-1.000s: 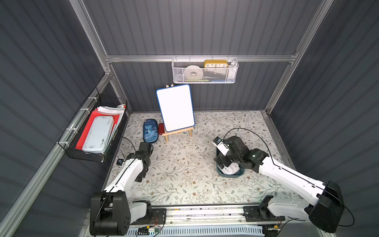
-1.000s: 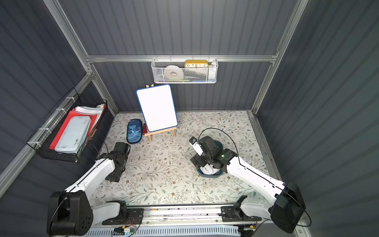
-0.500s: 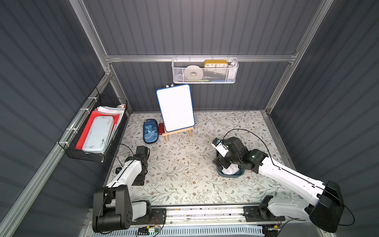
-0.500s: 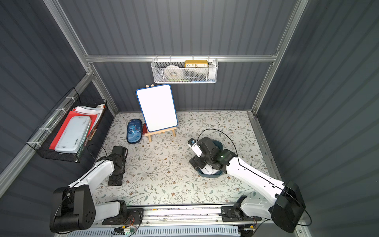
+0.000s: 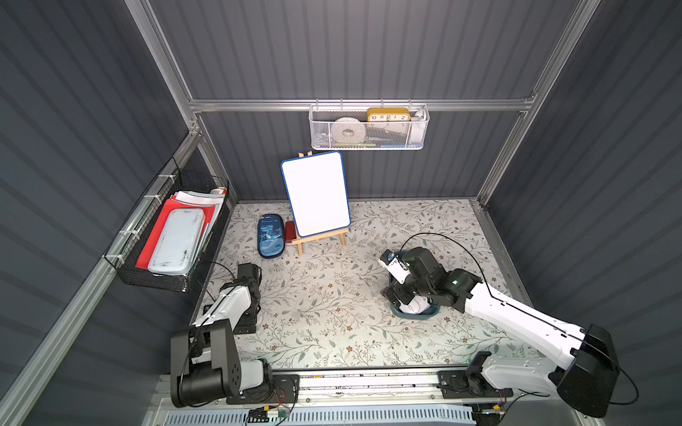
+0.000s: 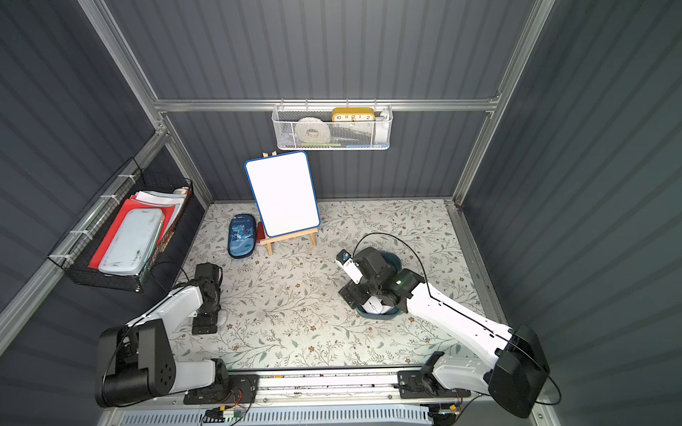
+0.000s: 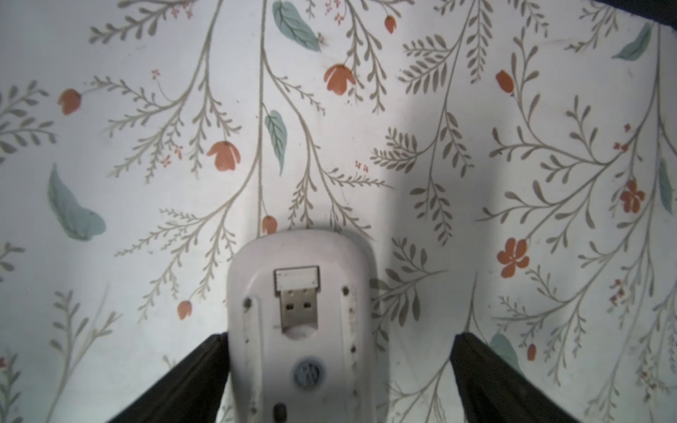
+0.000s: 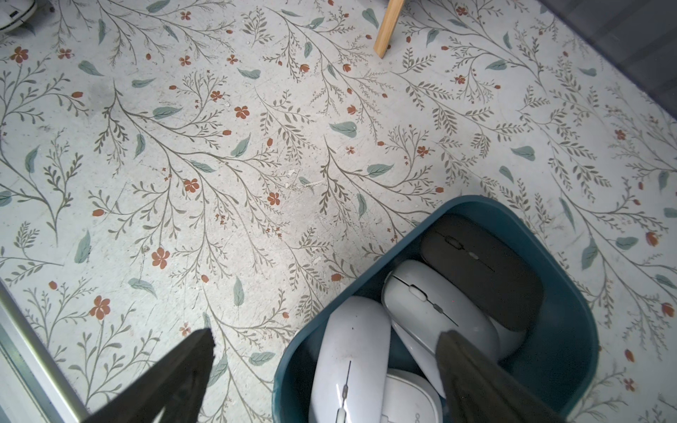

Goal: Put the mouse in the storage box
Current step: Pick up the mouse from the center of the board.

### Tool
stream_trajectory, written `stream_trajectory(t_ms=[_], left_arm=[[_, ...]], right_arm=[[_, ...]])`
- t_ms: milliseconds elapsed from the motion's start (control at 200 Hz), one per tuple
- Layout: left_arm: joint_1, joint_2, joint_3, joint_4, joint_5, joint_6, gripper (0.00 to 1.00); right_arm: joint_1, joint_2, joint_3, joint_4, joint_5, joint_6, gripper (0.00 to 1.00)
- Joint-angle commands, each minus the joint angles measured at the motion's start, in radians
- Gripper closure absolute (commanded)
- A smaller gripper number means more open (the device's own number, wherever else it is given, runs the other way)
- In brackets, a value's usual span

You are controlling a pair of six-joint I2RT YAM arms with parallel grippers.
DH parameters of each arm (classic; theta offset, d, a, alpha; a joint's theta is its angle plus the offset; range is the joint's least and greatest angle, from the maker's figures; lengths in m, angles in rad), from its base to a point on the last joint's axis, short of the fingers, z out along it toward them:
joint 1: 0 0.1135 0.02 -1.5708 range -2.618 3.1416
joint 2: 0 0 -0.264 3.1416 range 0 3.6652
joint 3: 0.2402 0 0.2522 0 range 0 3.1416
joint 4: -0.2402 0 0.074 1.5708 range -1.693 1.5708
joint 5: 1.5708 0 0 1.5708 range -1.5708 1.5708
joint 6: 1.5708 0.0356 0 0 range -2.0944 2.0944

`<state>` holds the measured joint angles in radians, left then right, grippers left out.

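Note:
A white mouse (image 7: 300, 329) lies upside down on the floral mat, its USB dongle showing in its underside. My left gripper (image 7: 339, 335) is open around it: one finger (image 7: 198, 366) touches the mouse's side, the other stands well apart. In both top views the left gripper (image 5: 246, 324) (image 6: 205, 326) points down at the mat's left edge and hides the mouse. The dark teal storage box (image 8: 571, 348) (image 5: 417, 315) (image 6: 380, 315) holds several mice, white and one dark. My right gripper (image 8: 325, 332) (image 5: 402, 298) hangs open and empty over the box's rim.
A whiteboard on a wooden easel (image 5: 315, 195) stands at the back, with a blue pencil case (image 5: 270, 236) beside it. A black wire basket (image 5: 173, 236) hangs on the left wall. A white mesh basket (image 5: 369, 127) hangs on the back wall.
My left arm has drawn back toward the front edge and its gripper has come down around the mouse. The right arm has shifted only slightly over the box.

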<state>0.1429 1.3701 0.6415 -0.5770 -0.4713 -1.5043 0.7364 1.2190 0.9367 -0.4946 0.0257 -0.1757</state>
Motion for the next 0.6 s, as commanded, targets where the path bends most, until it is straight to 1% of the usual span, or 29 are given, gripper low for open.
stream_trajectory(t_ms=[0, 85, 140, 215, 260, 370, 420, 595], left_arm=[[0.004, 0.040, 0.030, 0.021, 0.007, 0.046, 0.06], [0.004, 0.053, 0.024, 0.038, 0.023, 0.059, 0.11], [0.004, 0.057, 0.020, 0.054, 0.036, 0.072, 0.16], [0.004, 0.063, 0.013, 0.069, 0.045, 0.095, 0.19], [0.004, 0.067, 0.012, 0.075, 0.051, 0.110, 0.24], [0.004, 0.062, 0.004, 0.088, 0.053, 0.140, 0.31], [0.004, 0.051, -0.001, 0.101, 0.072, 0.158, 0.36], [0.001, -0.018, -0.024, 0.139, 0.164, 0.263, 0.45]], right_arm=[[0.007, 0.003, 0.014, -0.018, -0.007, -0.002, 0.02], [0.008, 0.000, 0.010, -0.018, -0.005, -0.002, 0.02], [0.009, 0.000, 0.010, -0.014, -0.005, -0.003, 0.02], [0.010, 0.000, 0.010, -0.012, -0.004, -0.003, 0.02], [0.011, 0.003, 0.012, -0.013, -0.001, -0.004, 0.02], [0.012, 0.009, 0.016, -0.017, 0.003, -0.004, 0.02], [0.013, 0.009, 0.013, -0.014, 0.004, -0.004, 0.02], [0.014, 0.000, 0.000, -0.011, 0.004, 0.002, 0.02]])
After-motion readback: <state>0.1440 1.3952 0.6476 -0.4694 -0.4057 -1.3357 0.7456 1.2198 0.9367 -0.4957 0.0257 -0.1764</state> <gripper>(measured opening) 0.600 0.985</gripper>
